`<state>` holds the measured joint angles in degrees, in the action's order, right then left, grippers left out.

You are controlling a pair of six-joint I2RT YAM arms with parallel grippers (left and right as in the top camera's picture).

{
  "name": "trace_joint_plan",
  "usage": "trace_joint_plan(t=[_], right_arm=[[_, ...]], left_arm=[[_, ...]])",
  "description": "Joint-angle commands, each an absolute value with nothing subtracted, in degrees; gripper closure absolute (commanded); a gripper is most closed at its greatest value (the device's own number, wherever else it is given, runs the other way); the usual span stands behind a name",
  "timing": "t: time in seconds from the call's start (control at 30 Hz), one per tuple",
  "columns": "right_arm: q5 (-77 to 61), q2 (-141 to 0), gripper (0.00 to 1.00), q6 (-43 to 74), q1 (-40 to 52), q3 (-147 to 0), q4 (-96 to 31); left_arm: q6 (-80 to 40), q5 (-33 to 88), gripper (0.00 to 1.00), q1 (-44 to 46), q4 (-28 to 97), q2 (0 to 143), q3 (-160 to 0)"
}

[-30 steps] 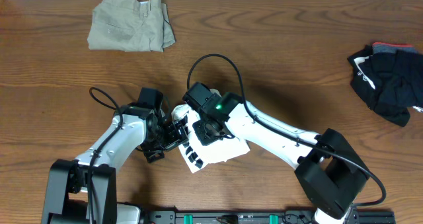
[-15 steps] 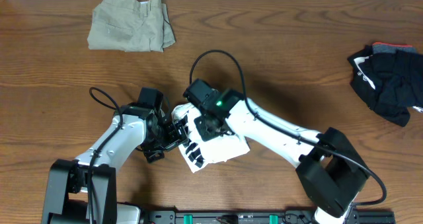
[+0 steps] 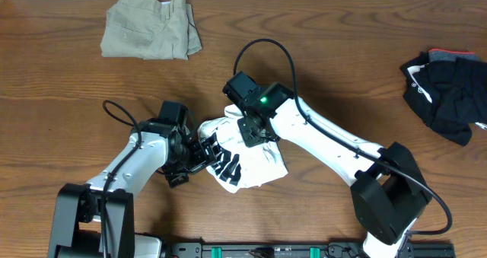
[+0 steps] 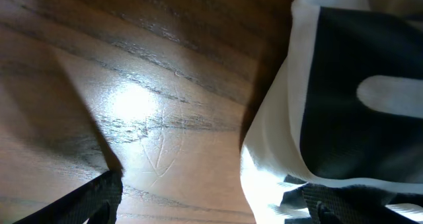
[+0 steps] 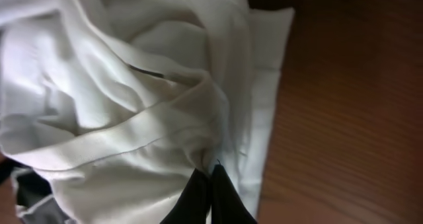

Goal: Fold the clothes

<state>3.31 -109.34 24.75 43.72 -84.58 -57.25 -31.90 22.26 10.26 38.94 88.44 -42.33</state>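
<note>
The crumpled white T-shirt (image 3: 255, 167) lies on the table (image 3: 342, 75). The right tool (image 5: 210, 184) pinches a fold near its far edge, and the left tool (image 3: 201, 153) gapes wide at its left edge.

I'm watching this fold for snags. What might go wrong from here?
The right gripper pinches only a thin crease of the white T-shirt; it may slip out when pulled.
The open left gripper sits at the shirt's edge, so dragging could bunch cloth against its fingers.
The shirt lies crumpled, so a fold now may come out uneven.
</note>
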Motion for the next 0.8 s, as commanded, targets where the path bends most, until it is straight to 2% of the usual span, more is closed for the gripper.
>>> trace_joint_plan(t=[0.0,0.4,0.67,0.77], right_arm=[[6.22,-109.71,0.98,24.53,43.03,-85.73,-58.94],[6.02,-109.71,0.88,26.37,43.11,-85.73,-69.69],[4.19,-109.03,0.94,28.34,43.31,-85.84,-69.38],[3.53,-107.28,0.91,28.93,43.35,-86.56,-68.45]], left_arm=[[-32.42,20.21,0.11,10.31,39.4,88.73,-41.95],[-30.15,18.57,0.11,4.67,40.86,88.73,-41.98],[-28.27,18.63,0.12,3.29,43.68,88.58,-42.28],[-28.05,19.07,0.13,3.29,43.9,87.59,-42.41]])
